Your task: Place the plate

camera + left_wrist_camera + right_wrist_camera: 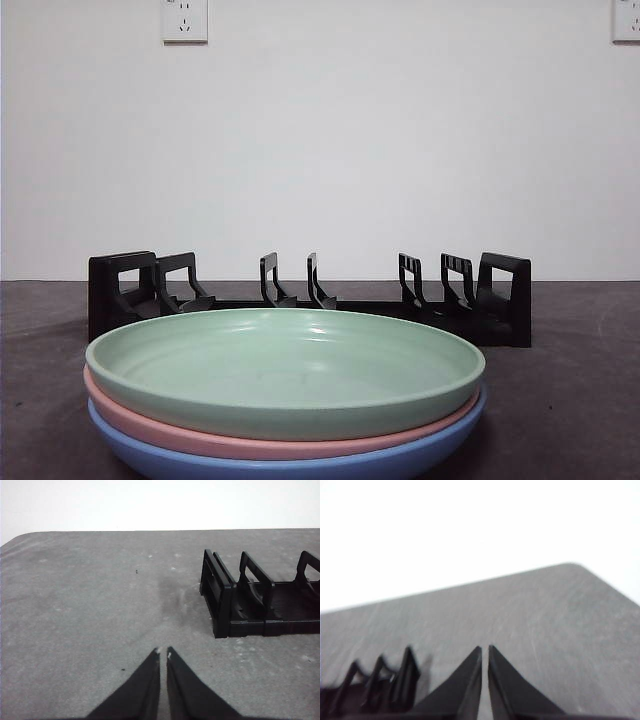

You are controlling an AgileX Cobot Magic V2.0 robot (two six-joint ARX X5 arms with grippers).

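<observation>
Green plate point(285, 365) tops pink/blue stack at table point(90, 605) front edge, rack point(310, 295) just behind, slots running side to side. Left gripper point(163, 653) & right gripper point(485, 649) both w/ jaws nearly shut, empty, neither wrist view shows plates; can't tell which is nearer.

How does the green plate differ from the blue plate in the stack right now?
The green plate lies on top of the stack with its whole inside showing; the blue plate is at the bottom, only its outer wall visible. A pink plate separates them, so they do not touch. Both look alike in shape and width, lying flat in front of the black rack.
</observation>
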